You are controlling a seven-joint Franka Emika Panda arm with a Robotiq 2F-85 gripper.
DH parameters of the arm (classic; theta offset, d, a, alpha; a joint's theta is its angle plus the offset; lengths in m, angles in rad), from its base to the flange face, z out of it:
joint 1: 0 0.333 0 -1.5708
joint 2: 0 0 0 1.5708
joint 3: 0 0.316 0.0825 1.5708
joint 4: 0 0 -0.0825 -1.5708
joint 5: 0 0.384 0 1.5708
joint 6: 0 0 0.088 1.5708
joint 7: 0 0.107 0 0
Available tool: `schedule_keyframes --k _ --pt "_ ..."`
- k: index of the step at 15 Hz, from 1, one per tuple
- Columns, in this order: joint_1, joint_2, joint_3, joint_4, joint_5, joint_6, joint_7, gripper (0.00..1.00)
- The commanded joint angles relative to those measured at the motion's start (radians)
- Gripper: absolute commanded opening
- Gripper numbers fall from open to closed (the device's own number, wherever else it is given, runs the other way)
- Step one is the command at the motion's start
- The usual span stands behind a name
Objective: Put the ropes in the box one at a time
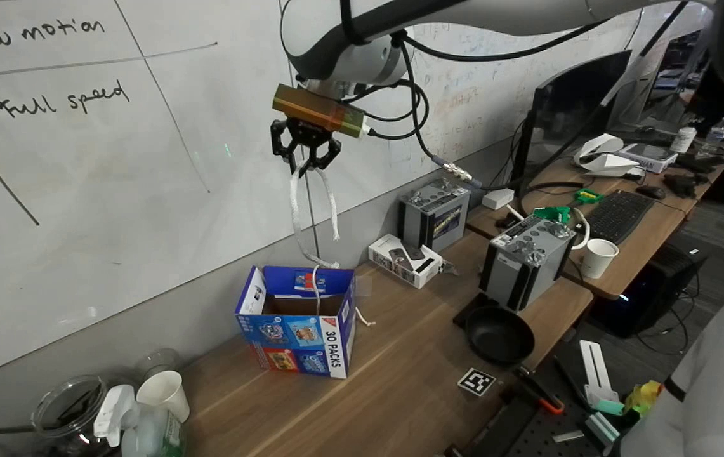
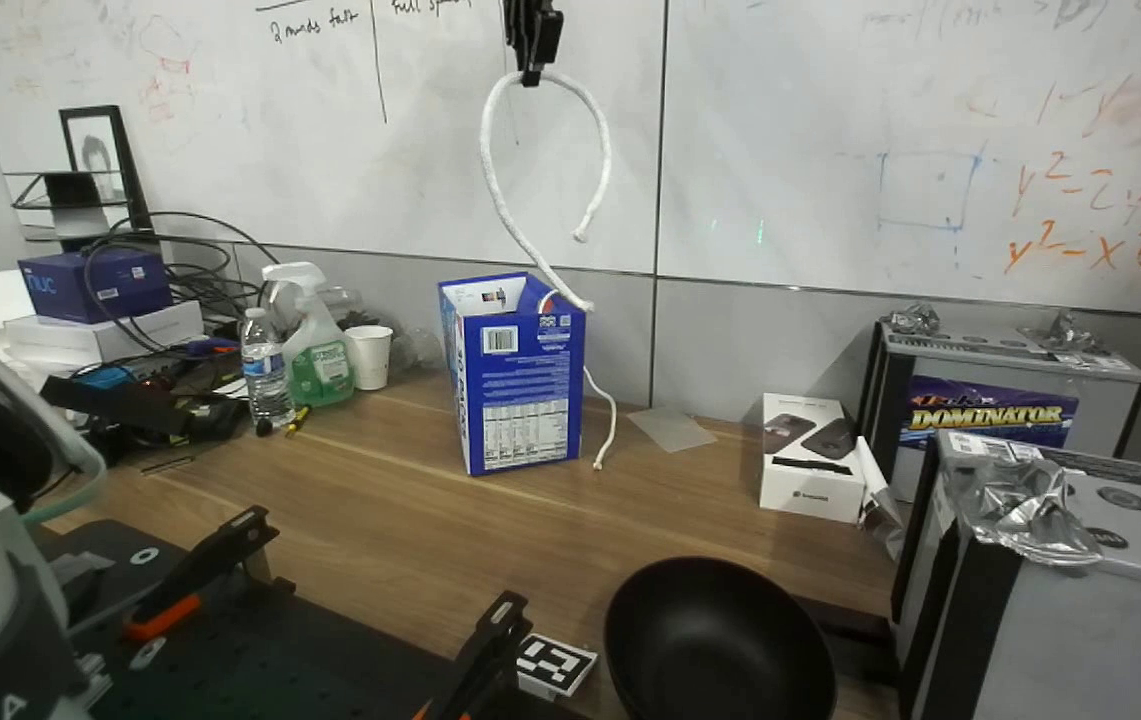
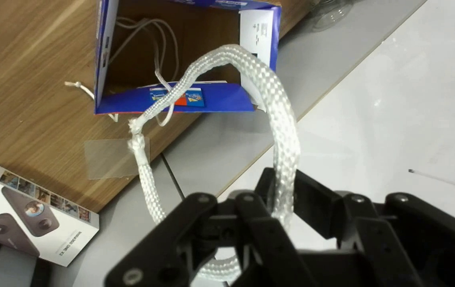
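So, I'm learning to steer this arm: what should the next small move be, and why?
I'd probably nudge the claw sideways toward the spray bottle before lowering: it grips a white rope higher than the box, but in the wrist view both hanging ends show outside the opening, so they might miss it.

From my end I can read "Full speed" on the whiteboard [image 1: 146, 158] behind the wooden table [image 1: 393, 362]. In an exterior view I find a green spray bottle [image 2: 320, 365] upright between a water bottle [image 2: 266, 370] and a white paper cup [image 2: 370, 357]. Toward the opposite end I have a white carton [image 1: 401, 261] near a grey device [image 2: 1000, 395] labelled "DOMINATOR"; a similar grey device [image 1: 523, 263] stands farther from the whiteboard, and crumpled foil [image 2: 1025, 510] tops both. I also see a round black pan [image 1: 500, 336] just beside a printed marker square [image 1: 477, 381]. On the adjoining desk [image 1: 644, 236], a keyboard [image 1: 618, 214] lies near a dark monitor [image 1: 561, 105].
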Motion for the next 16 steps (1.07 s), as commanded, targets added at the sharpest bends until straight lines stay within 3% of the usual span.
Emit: schedule_keyframes --k 1,9,16 --pt "0.032 -0.049 0.024 -0.025 -0.069 0.026 0.089 0.07" --pt "0.052 -0.051 0.056 -0.014 -0.144 0.037 0.167 0.07" --pt "0.041 -0.009 0.053 -0.055 -0.091 0.050 0.126 0.07"
